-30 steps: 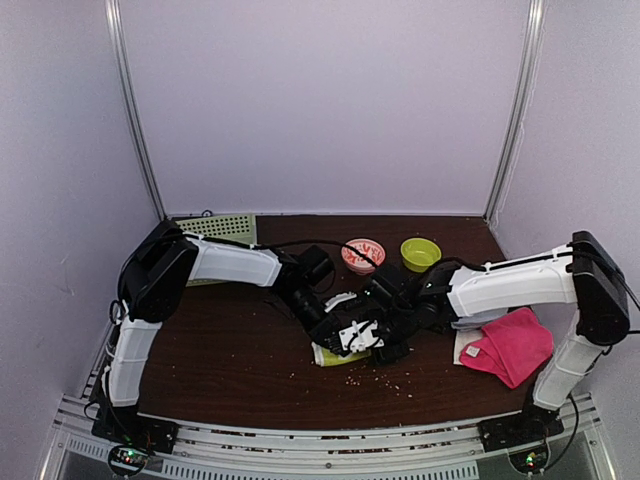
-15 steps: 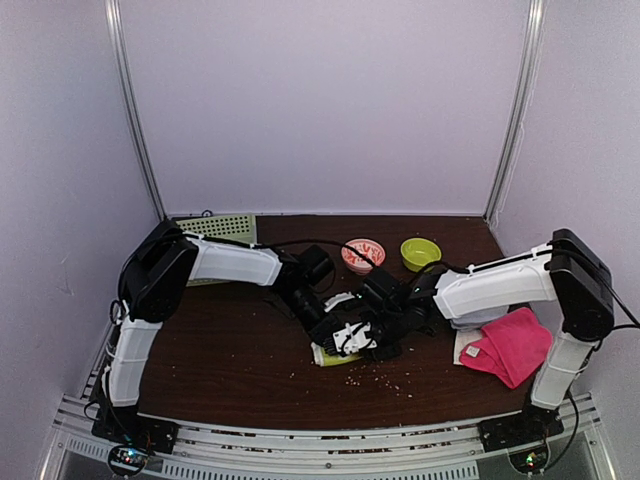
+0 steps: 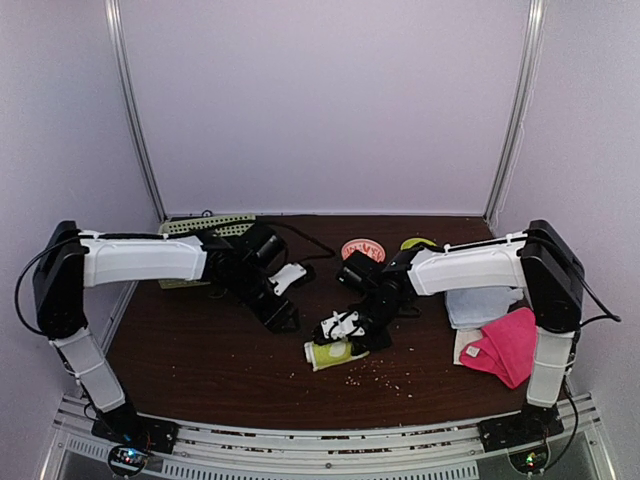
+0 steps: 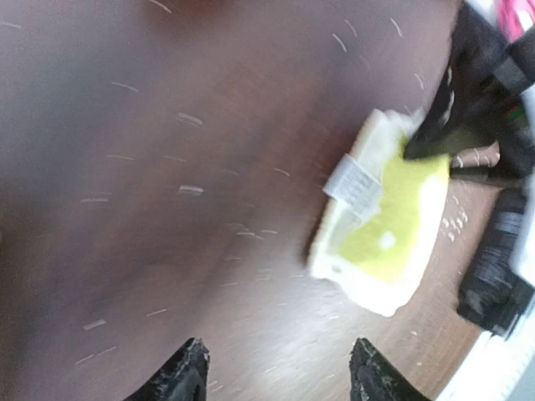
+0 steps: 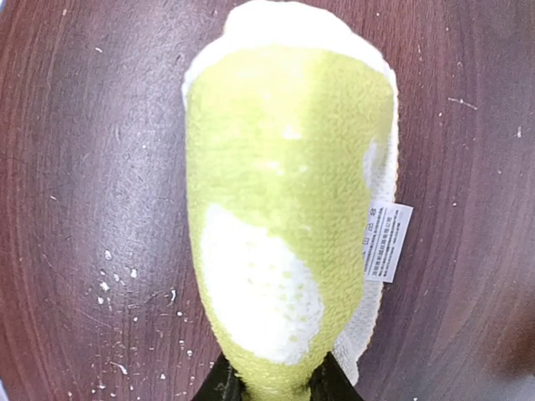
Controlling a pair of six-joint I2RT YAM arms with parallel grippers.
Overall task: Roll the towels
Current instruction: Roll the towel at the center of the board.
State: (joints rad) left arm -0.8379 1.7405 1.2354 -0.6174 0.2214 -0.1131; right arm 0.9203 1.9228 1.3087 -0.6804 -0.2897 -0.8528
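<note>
Left gripper [image 4: 280, 380] has just let go and pulled back, spread wide over bare counter [image 4: 125, 209]. Meanwhile my right gripper [image 3: 345, 328] has closed to pinch one end of the yellow towel [image 5: 284, 209], which lies rolled at mid-counter. I judge that roll is done. I count three towels, with the pink towel [image 3: 505, 345] and pale blue towel [image 3: 480, 305] unrolled. There are also two bowls, a red bowl [image 3: 362, 248] and a green bowl [image 3: 418, 243], and one basket [image 3: 210, 225].

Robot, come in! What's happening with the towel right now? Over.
Left tool open, empty. Right tool pinching yellow towel at one end. Only crumbs nearby.
</note>
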